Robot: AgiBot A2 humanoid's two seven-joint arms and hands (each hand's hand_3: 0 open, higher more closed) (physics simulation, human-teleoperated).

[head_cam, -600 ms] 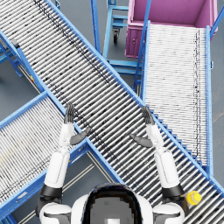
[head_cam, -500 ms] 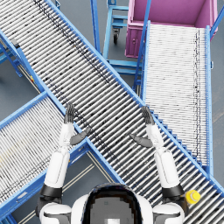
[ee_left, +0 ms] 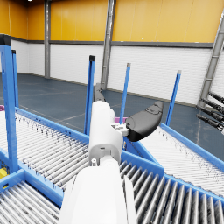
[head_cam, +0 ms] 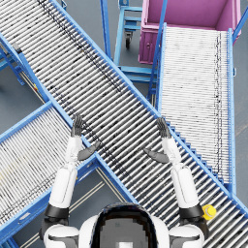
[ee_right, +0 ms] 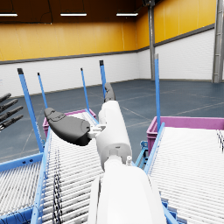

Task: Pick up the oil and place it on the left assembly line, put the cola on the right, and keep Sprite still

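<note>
Rollers of the big diagonal line (head_cam: 111,106) run under the right hand (head_cam: 166,144) and along the rail beside the left hand (head_cam: 77,143). A right line (head_cam: 193,92) lies out past the right hand, and a left line (head_cam: 26,160) sits outside the left hand. The purple bin (head_cam: 193,12) is well ahead of the right hand. Both hands hang above the rollers, fingers straight, thumbs spread wide, holding nothing. Only 1 small thing is around, a yellow blob (head_cam: 209,211) back by the right elbow, can't tell if it's the oil
</note>
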